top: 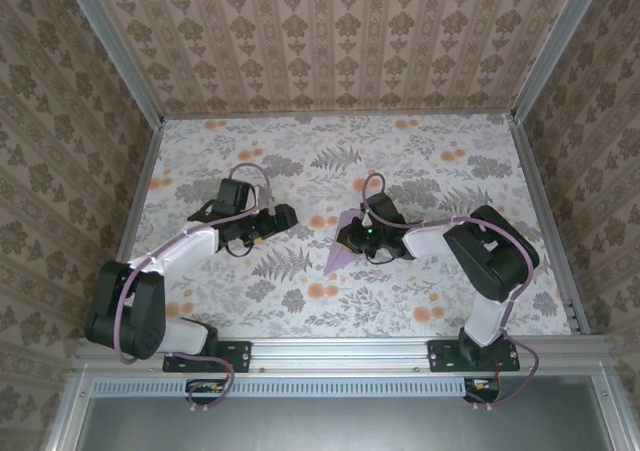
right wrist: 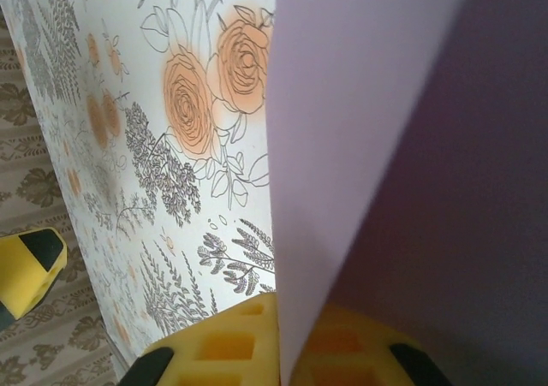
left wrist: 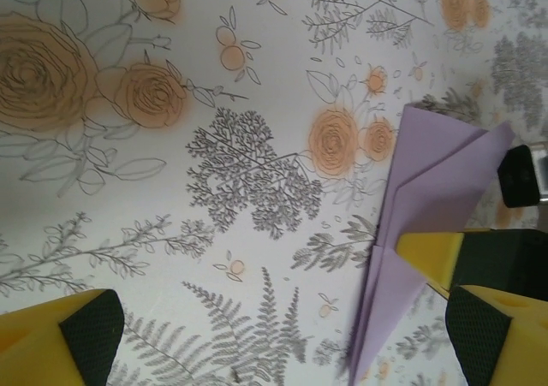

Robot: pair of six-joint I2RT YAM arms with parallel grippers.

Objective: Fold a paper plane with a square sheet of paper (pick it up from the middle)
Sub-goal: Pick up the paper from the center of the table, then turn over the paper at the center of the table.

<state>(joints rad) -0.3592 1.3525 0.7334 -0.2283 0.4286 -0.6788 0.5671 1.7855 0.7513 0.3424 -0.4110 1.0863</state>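
The paper plane (left wrist: 428,198) is thin, matt lavender paper, smooth between sharp creases. The bench (top: 400,301) looks smooth under a printed floral covering. The left tool (left wrist: 274,352) is yellow plastic with matt black pads (left wrist: 90,335).

A folded lavender paper (right wrist: 385,146) is seen clamped between the yellow fingers of the right gripper (right wrist: 282,352), standing over the floral tabletop (right wrist: 171,189), while a yellow, black-tipped block (right wrist: 26,266), possibly another gripper's finger, is seen lower left.
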